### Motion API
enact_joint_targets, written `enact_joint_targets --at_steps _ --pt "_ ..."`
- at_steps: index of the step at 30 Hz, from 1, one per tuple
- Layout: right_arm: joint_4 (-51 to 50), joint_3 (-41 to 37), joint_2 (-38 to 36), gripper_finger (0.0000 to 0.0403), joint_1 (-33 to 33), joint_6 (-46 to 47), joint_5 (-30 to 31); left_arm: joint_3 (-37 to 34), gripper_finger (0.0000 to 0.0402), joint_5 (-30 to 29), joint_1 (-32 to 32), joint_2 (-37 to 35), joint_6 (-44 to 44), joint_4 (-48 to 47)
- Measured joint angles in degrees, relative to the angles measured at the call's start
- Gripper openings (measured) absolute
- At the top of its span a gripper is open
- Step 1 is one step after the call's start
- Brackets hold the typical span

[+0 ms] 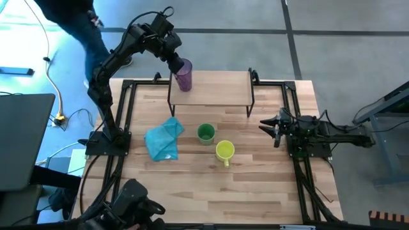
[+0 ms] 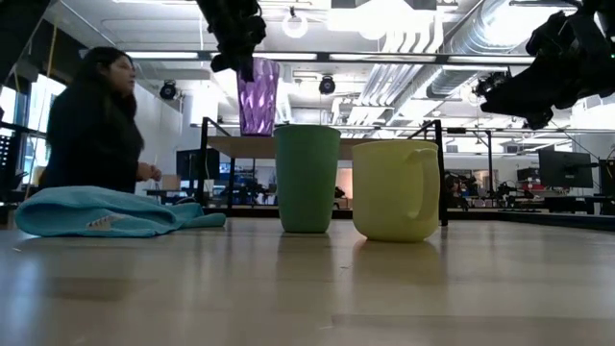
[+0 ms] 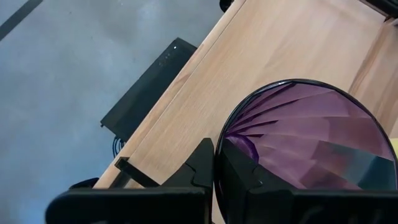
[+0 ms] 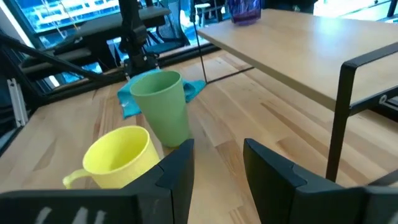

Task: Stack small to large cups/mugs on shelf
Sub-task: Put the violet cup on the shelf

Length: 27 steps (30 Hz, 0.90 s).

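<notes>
Left claw (image 1: 177,64) pinching rim of purple tumbler (image 1: 184,75), 1 finger inside, 1 outside, tumbler standing at left end of shelf (image 1: 217,89). Judging placement step nearly complete: seating base flat, keeping tumbler upright, opening slowly, lifting straight up so rim is not dragging. Green cup (image 1: 205,133) and yellow mug (image 1: 224,151) waiting on surface (image 1: 255,185) in front of shelf, just beside each other, blue cloth (image 1: 163,139) near. Right claw (image 1: 270,126) idling at right side, narrowly parted, holding nothing.

tumbler (image 1: 184,75) on shelf (image 1: 217,89) | cup (image 1: 205,133), mug (image 1: 224,151) before shelf
</notes>
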Motion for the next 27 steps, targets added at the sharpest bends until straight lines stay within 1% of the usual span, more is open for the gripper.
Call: enact_joint_targets --at_steps 9,17,27 --pt "0.1 0.0 4.1 0.0128 0.0 0.9 0.0 0.1 0.0000 0.1 0.0 1.1 -0.5 0.0" --pt "2.1 0.0 5.8 0.0128 0.0 0.1 0.0 0.1 0.0003 0.1 0.0 1.2 -0.6 0.0" --pt "2.6 0.0 6.0 0.0128 0.0 -0.5 0.0 0.0 0.0061 -0.2 0.0 1.4 -0.1 -0.4"
